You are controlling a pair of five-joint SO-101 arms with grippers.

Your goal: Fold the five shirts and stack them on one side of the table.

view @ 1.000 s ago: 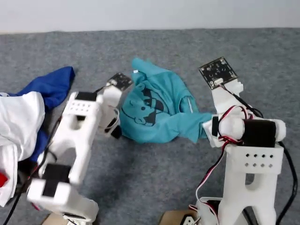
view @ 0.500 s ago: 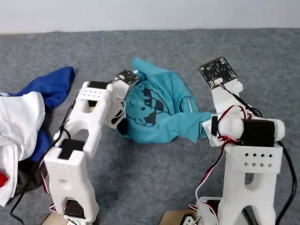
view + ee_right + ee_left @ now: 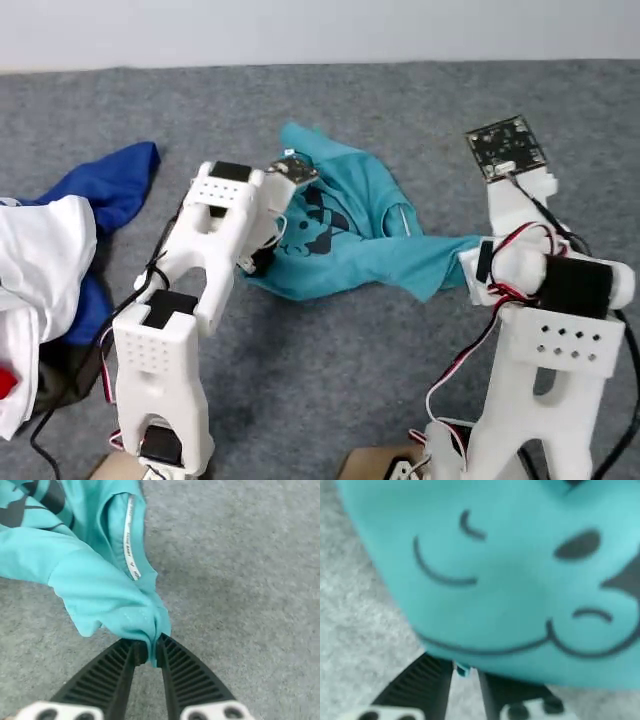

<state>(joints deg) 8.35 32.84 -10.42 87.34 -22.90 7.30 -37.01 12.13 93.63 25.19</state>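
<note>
On grey table (image 3: 420, 120), teal shirt (image 3: 350, 235), rumpled, cartoon-printed

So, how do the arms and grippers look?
White plastic shells, black motors and hole-dotted plates on the left arm and right arm; red, white and black wires on the right. The left gripper and right gripper have black ribbed fingers.
</note>
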